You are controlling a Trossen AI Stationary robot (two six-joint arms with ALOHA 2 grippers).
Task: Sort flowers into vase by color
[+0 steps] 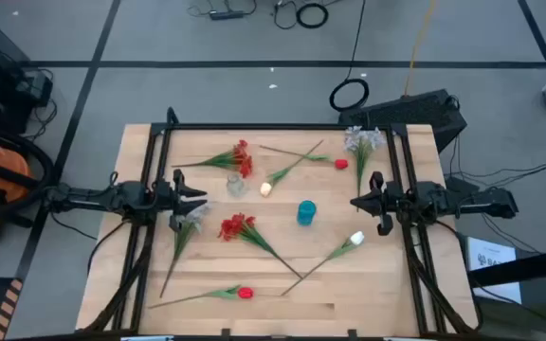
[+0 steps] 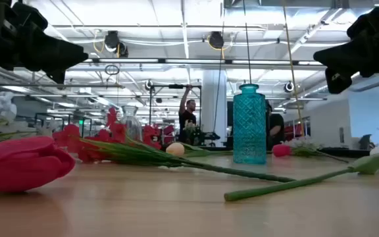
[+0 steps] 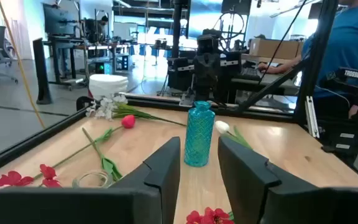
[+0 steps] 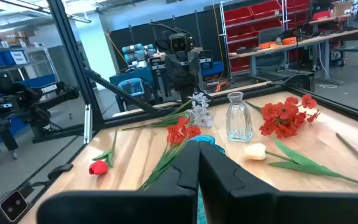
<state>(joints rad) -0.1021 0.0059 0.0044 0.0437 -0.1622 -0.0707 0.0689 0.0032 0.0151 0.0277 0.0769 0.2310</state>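
Since every one of the flowers (image 1: pixel 240 230) lies loose across the table (image 1: pixel 387 284), none in the blue vase (image 1: pixel 306 212) mid-table, I judge the first pick pending. My left gripper (image 1: pixel 190 196) waits part-open and empty by the left edge; the right gripper (image 1: pixel 360 203) is closed, so I'd pinch the nearest stem low.

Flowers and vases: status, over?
Left gripper open, right gripper shut, both empty, raised. Flowers all flat on table. Blue vase, clear vase empty, unobstructed.

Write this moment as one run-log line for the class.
left end effector: open, empty | right end effector: shut, empty | flowers: on table | blue vase: empty
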